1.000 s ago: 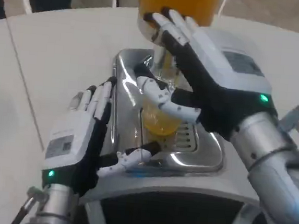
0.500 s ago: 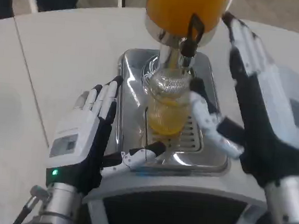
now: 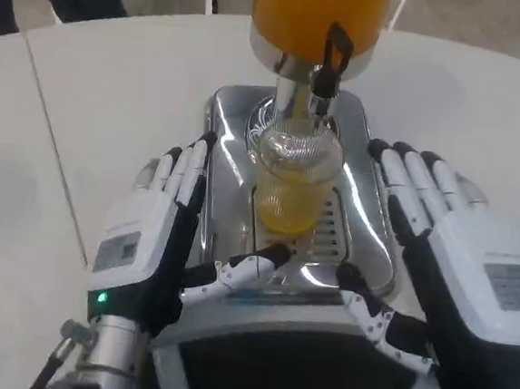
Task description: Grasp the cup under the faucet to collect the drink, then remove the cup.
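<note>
Cup point(image 3: 295, 181), a clear ribbed one partly filled with orange drink, stood between the two hands and just ahead of them, on the steel drip tray point(image 3: 370, 181) under the faucet point(image 3: 325, 77). A second earlier the right hand point(image 3: 458, 276) had been up at the faucet and the orange tank point(image 3: 317, 13); by this moment it had dropped to the tray's right side, palm down, so filling looked finished and only the removal remained. It held nothing, fingers straight and slightly spread, thumb reaching in towards the tray's front edge. The left hand point(image 3: 151, 240) had stayed at the tray's left edge, likewise empty and flat, fingers extended forward, thumb lying across the tray's front rim, near the cup without touching it.
</note>
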You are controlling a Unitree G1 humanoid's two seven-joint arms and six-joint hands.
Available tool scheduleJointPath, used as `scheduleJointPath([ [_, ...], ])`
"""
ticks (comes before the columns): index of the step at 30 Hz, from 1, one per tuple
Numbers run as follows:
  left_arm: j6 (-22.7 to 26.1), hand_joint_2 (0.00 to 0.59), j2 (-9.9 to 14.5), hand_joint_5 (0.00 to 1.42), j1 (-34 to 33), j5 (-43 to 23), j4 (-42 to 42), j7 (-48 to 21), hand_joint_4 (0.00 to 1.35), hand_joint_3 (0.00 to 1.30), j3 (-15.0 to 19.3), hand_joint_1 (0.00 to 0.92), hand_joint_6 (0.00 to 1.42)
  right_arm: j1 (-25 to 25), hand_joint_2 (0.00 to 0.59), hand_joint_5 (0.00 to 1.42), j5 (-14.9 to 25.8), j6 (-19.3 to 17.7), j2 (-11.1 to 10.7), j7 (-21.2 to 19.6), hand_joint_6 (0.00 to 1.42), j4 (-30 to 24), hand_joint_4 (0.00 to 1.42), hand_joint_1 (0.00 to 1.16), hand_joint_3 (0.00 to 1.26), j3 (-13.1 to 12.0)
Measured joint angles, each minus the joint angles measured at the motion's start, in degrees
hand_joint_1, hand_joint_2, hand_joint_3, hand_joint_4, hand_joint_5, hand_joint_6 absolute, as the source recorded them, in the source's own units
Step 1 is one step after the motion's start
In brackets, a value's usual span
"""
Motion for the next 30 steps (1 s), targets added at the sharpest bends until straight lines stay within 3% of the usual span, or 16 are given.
scheduleJointPath([
  [6, -0.1, 0.067, -1.3, 0.00, -0.8, -0.6, 2.6, 0.8, 0.00, 0.00, 0.0, 0.177, 0.00, -0.7, 0.453, 0.00, 4.8, -2.8, -1.1, 0.9, 0.04, 2.2, 0.00, 0.61, 0.00, -2.3],
  [14, -0.3, 0.065, -4.1, 0.00, -5.3, -2.3, 8.4, 2.7, 0.00, 0.00, -0.1, 0.194, 0.00, 1.4, 0.428, 0.00, 9.8, -6.9, -5.9, 0.7, 0.05, 5.0, 0.00, 0.60, 0.00, -7.0],
  [30, -3.8, 0.054, -6.9, 0.04, -10.9, -3.5, 18.1, 6.9, 0.00, 0.00, -2.3, 0.207, 0.02, 1.9, 0.410, 0.00, 12.5, -7.6, -6.2, 0.7, 0.06, 7.6, 0.00, 0.58, 0.00, -7.7],
])
